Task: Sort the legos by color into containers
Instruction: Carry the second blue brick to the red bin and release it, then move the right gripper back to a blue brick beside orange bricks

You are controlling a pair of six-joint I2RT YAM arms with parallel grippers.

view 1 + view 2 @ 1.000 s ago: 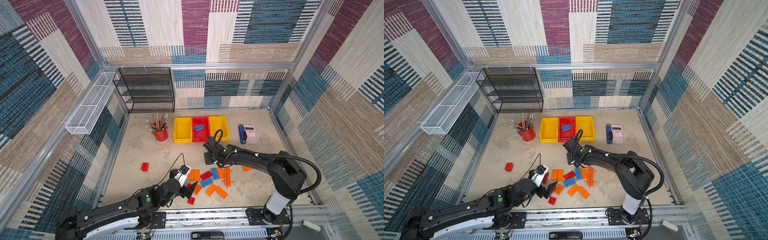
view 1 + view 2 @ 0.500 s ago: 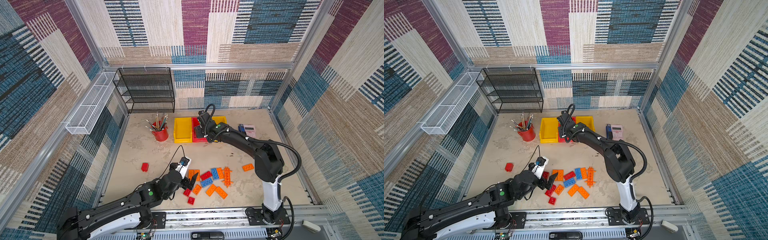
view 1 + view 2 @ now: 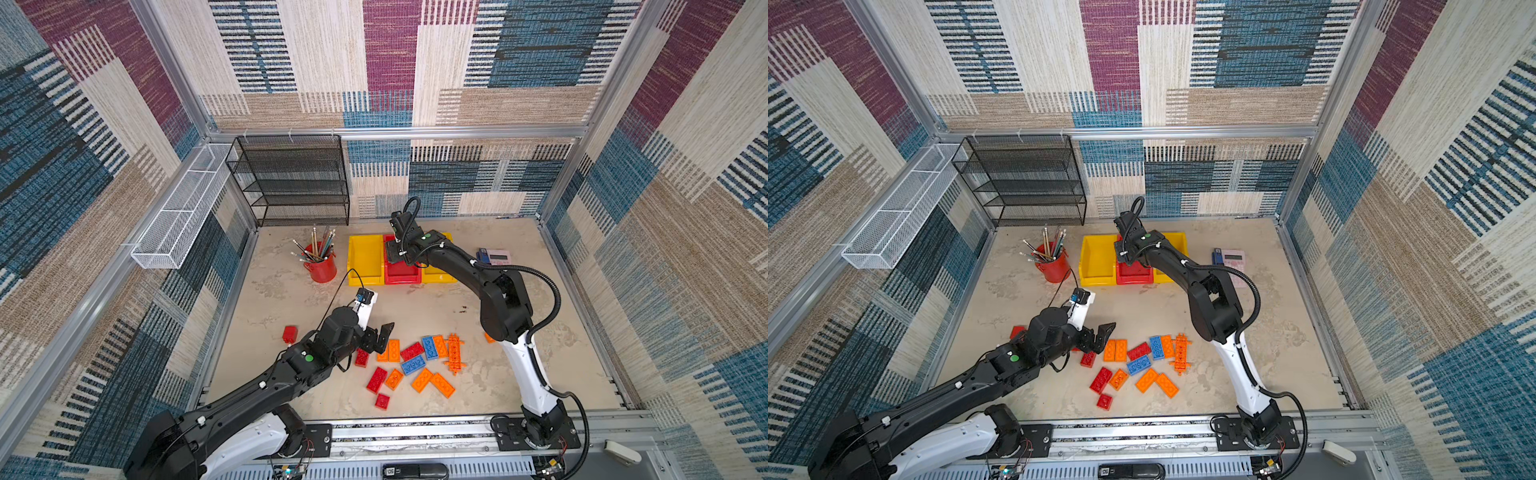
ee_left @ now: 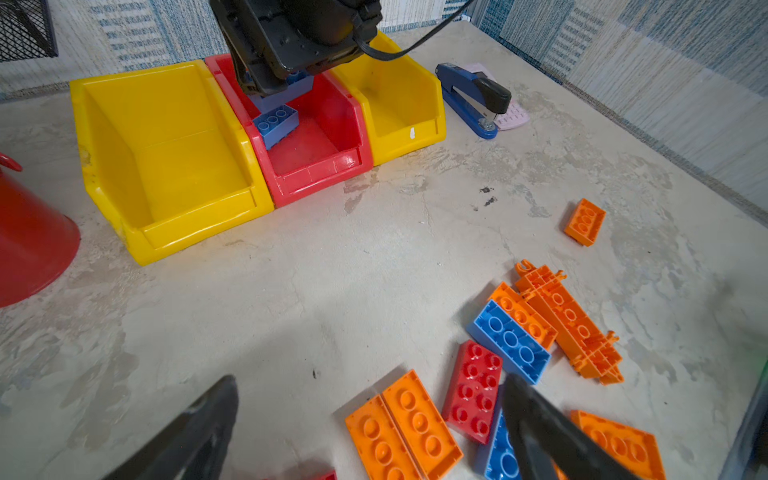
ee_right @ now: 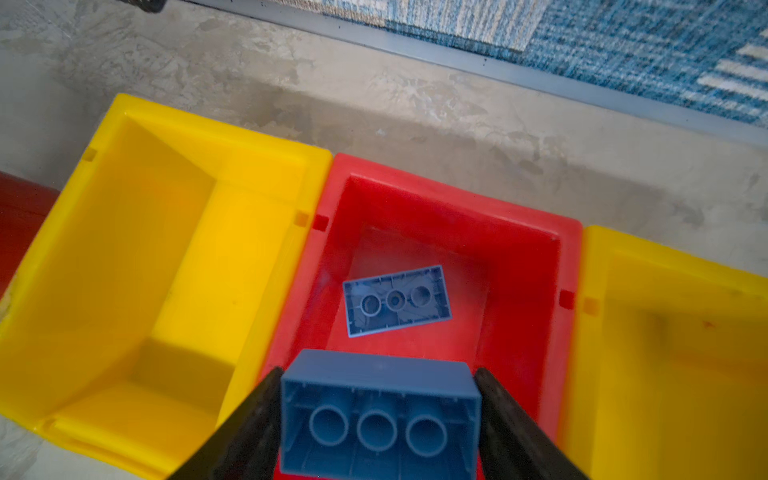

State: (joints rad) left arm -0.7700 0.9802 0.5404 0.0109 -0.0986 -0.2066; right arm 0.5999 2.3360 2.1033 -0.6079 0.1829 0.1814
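Nearest the front edge of the desk, a small red brick lies at the edge of the loose legos. They are a scatter of red, orange and blue pieces, with the long orange tabbed piece on the right side. The left gripper hangs just over the scatter's left side, fingers spread wide and empty. A lone red brick lies apart, left of that arm. Farther back, three bins stand touching in a row, the red bin between two yellow bins. Above the red bin, the right gripper grasps a blue brick, a finger against each end. A second blue lego lies on that bin's floor. A red pencil cup stands left of the row, and a blue stapler and a pink calculator lie to its right. A black mesh shelf stands at the back wall.
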